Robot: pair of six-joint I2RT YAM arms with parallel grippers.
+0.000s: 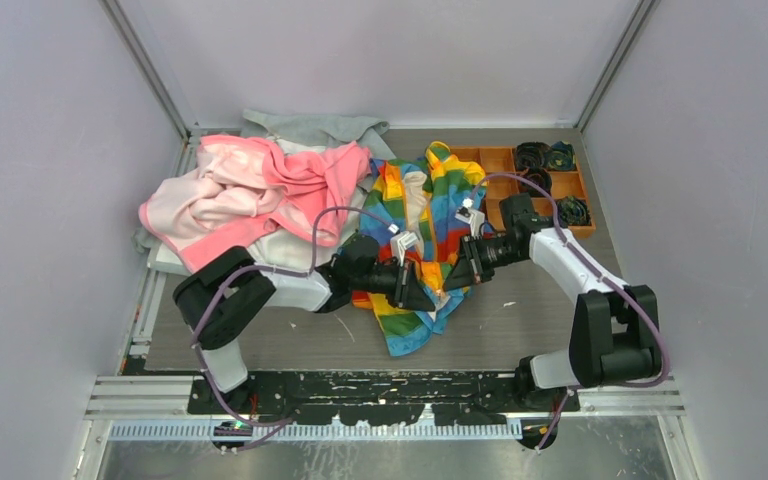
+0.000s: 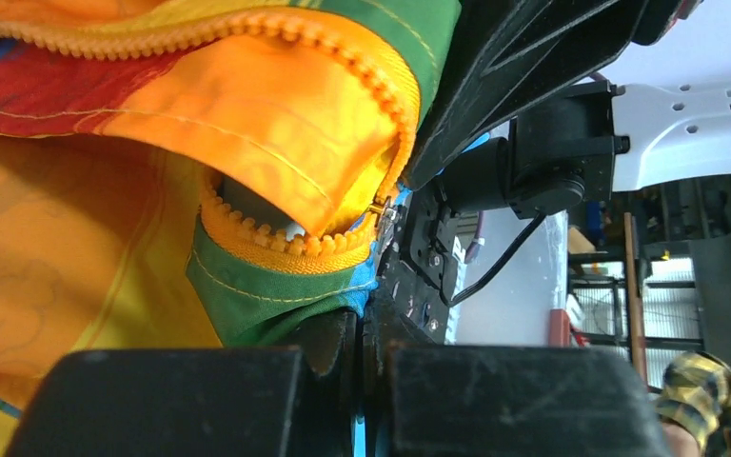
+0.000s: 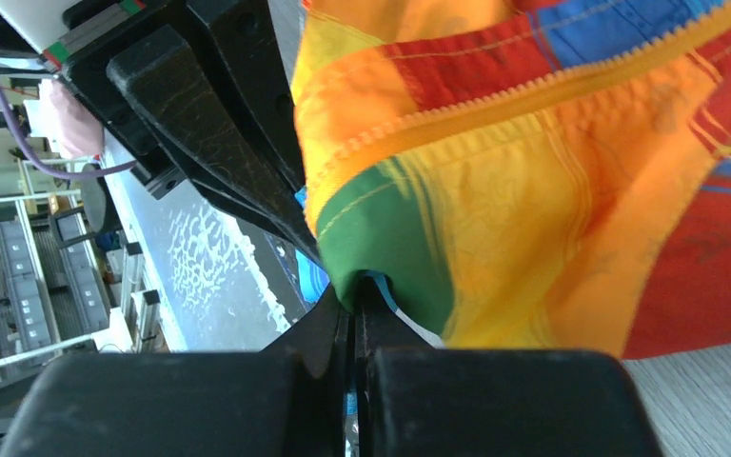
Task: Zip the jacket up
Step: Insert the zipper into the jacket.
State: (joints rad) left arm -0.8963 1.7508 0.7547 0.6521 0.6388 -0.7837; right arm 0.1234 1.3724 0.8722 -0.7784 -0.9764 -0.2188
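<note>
Jacket (image 1: pixel 422 225) lies mid-desk, collar toward the far edge, hem toward the near edge. Left tool (image 1: pixel 428 292) is closed, pinching green hem fabric below the orange zipper (image 2: pixel 295 243). Right tool (image 1: pixel 455 272) is closed on the green hem corner too, just beside the left. Left wrist view: zipper teeth apart. Pink garment (image 1: pixel 250 190) sits near the far-left corner.

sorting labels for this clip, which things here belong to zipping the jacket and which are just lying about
Part of the job:
- small soft rainbow-striped jacket
- its orange front zipper
- left tool and right tool, both shut on the jacket's fabric

Just lying about:
- crumpled pink garment
- grey garment behind it
- orange compartment tray
</note>
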